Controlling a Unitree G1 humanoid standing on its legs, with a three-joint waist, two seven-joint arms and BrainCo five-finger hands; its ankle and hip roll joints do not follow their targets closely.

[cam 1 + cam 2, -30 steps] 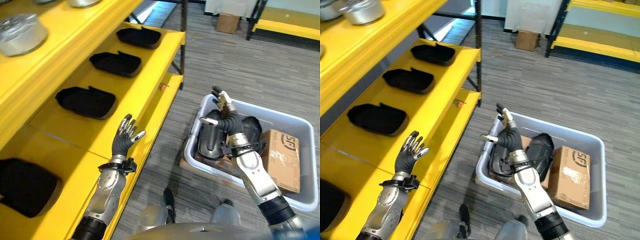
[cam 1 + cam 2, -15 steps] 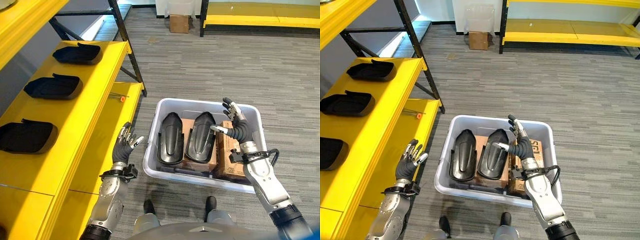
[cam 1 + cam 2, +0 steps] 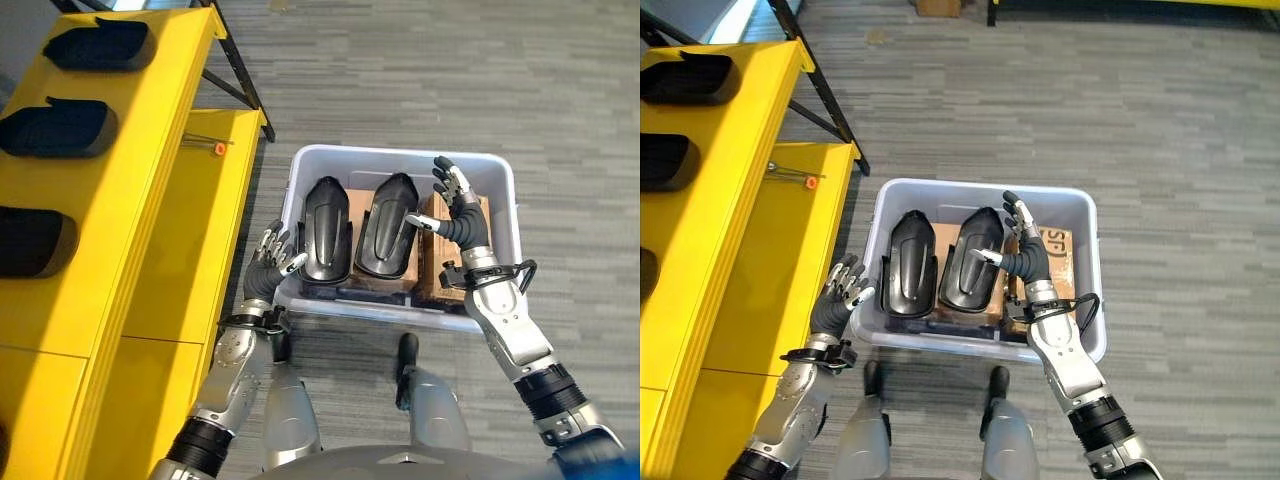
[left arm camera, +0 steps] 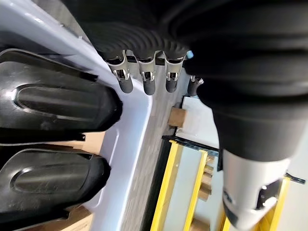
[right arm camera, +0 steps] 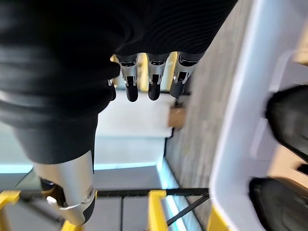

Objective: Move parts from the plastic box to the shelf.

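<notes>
Floor: grey striped carpet (image 3: 420,80) under everything, with the yellow shelf unit along the robot's left.
Plastic box: pale grey tub (image 3: 505,190) on the floor directly in front of the robot, beside the shelf's lower board.
Parts in box: two black moulded parts, left one (image 3: 327,228) and right one (image 3: 386,224), lying side by side, lengthwise, on top of cardboard.
Cardboard box: brown carton (image 3: 1058,262) in the box's right end, just beside the right part (print on it not read).
Right hand: right hand (image 3: 456,212) held above the box's right end, over the carton; fingers spread and straight, thumb pointing toward the right part, grasping nothing.
Left hand: left hand (image 3: 270,268) at the box's near-left corner, outside the wall; fingers loosely extended, nothing in them. Contact with the rim cannot be told.
Shelf: yellow shelf (image 3: 150,150) carries four black parts in a row on its upper board, far (image 3: 100,45) to near (image 3: 30,240).
Small item: thin rod with an orange tip (image 3: 219,148) on the lower board, well apart from the box.
</notes>
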